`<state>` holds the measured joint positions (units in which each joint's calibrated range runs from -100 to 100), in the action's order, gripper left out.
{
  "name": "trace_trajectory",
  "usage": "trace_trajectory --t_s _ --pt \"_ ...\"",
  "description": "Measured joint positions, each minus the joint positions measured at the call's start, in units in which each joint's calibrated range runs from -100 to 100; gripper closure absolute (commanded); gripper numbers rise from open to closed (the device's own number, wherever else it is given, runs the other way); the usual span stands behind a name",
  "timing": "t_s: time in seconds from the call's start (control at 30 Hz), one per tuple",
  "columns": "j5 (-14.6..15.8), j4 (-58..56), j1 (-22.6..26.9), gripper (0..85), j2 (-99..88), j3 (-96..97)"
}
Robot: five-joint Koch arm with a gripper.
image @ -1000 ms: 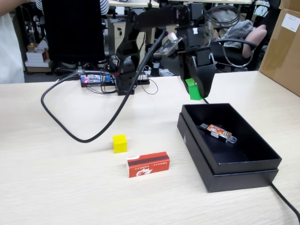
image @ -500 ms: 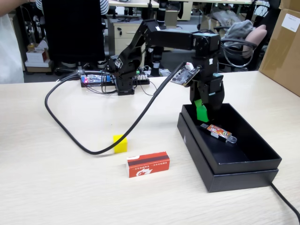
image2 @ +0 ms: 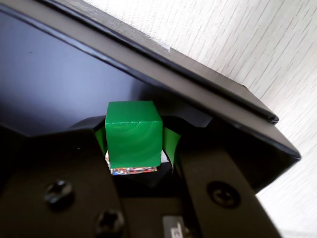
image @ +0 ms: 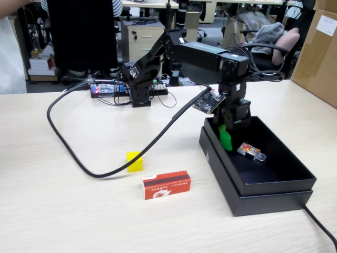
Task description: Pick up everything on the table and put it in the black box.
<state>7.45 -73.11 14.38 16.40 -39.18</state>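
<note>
The green cube hangs low inside the black box, by its near-left wall, and my gripper is shut on it from above. A jaw stands close on each side of the cube in the wrist view. On the table, left of the box, the yellow cube stands with the red carton lying just in front of it. Both are well apart from the gripper.
A small orange-patterned stick lies on the box floor right of the cube; a bit of the stick shows under the cube. A thick black cable loops over the table's left. A brown carton stands far right.
The arm has swung right and come down with the green cube, from above the table beside the box's back corner to low inside the box.
</note>
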Motion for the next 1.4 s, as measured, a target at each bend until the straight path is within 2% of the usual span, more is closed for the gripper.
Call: trace_trajectory --t_s 0.1,0.37,0.43,0.47,0.8,1.03,1.27,1.33,1.4 --pt "0.0 0.0 0.0 67.2 0.0 0.82" --pt "-0.24 0.33 0.0 66.8 0.51 1.37" --pt "-0.24 0.33 0.0 58.9 0.51 1.37" --pt "-0.24 0.33 0.0 57.7 0.51 1.37" --pt "-0.44 0.33 0.1 57.7 -0.51 1.37" --pt "-0.39 0.33 -0.83 57.7 -14.31 -1.64" --pt "-1.47 0.33 -5.42 57.2 -26.85 2.37" --pt "-2.39 0.33 -7.33 50.4 -27.74 4.75" --pt "-3.32 0.33 -9.28 49.3 -28.25 6.94"
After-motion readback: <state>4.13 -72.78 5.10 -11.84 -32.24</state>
